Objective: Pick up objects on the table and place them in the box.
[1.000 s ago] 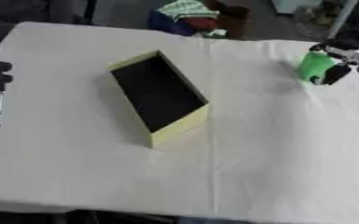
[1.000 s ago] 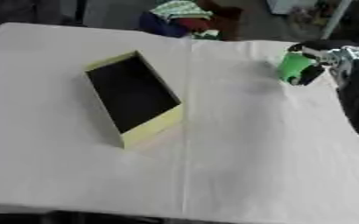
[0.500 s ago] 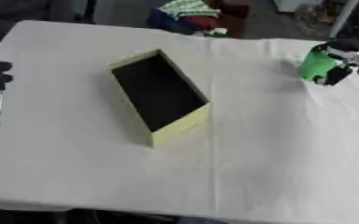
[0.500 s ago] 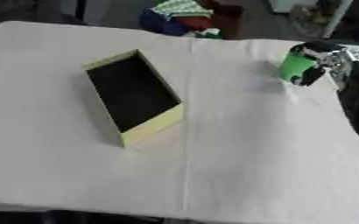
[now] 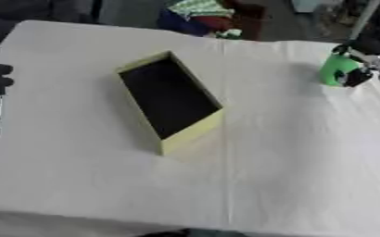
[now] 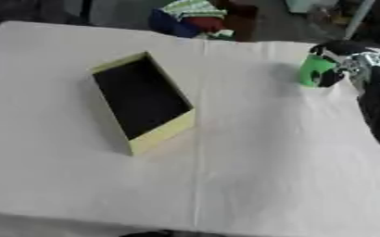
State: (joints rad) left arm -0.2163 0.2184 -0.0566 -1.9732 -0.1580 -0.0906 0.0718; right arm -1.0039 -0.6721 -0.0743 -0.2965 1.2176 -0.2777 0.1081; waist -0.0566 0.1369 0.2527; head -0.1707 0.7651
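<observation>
The green object (image 6: 313,71) is gripped by the right hand (image 6: 351,65), fingers curled round it, and still rests on the table, well right of the box (image 6: 157,134); carrying across remains.

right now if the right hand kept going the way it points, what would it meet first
The right hand, curled round the green object, points toward the view's left. Ahead lies bare white table; the yellow box would likely come first, though height is unclear.

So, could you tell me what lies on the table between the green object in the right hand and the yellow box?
Nothing: only bare white tablecloth separates the green object, held by the right hand, from the yellow box, clearest in the right eye view.
</observation>
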